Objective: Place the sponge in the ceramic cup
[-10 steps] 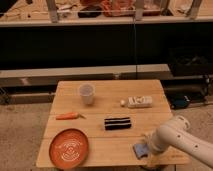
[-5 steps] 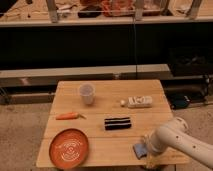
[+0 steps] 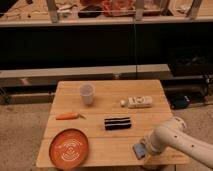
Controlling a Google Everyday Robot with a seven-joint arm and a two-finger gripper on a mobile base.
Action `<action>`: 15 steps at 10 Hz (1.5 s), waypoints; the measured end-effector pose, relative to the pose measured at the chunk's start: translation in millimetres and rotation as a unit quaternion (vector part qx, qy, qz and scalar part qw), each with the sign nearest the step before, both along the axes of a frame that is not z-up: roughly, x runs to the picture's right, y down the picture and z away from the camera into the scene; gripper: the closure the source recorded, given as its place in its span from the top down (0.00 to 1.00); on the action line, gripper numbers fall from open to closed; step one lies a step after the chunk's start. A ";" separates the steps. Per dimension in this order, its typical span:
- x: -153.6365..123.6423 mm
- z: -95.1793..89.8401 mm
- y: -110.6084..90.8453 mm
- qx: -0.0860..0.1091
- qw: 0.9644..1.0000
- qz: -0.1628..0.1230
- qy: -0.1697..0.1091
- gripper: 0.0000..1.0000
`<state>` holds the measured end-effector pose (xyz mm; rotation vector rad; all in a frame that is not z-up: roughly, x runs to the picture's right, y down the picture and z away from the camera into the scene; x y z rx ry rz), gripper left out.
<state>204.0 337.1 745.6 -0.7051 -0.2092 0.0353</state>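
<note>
Gripper [image 3: 145, 151]: low over the front right corner of the wooden table [image 3: 150, 117], right against the sponge.
Grip state: cannot tell; released, clenched or grasping is not discernible.
Arm [image 3: 176, 137]: white, entering from the lower right, bent toward the table's front edge.
Sponge [image 3: 138, 149]: blue-grey pad near the front edge on the right side, partly covered by the gripper, well apart from the cup.
Ceramic cup [image 3: 87, 93]: white, upright, on the far left-centre part of the table.
Orange plate [image 3: 54, 146]: flat at the front left corner, with a pale spiral pattern.
Orange stick-like object [image 3: 67, 116]: lying flat between cup and plate, near the left edge.
Black ridged block [image 3: 117, 123]: lying flat at the table's centre, between cup and sponge.
White oblong object [image 3: 139, 102]: lying flat on the far right part, level with the cup.
Backdrop: dark shelving [image 3: 100, 45] behind the table.
</note>
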 end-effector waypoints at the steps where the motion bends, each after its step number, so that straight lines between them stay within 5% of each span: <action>1: -1.0 0.3 -0.1 -0.001 1.000 0.000 0.000 0.39; 5: -1.0 -8.3 -15.0 0.004 1.000 -0.002 0.009 0.02; 15: -5.5 -33.7 -72.3 0.039 0.999 -0.023 0.021 0.02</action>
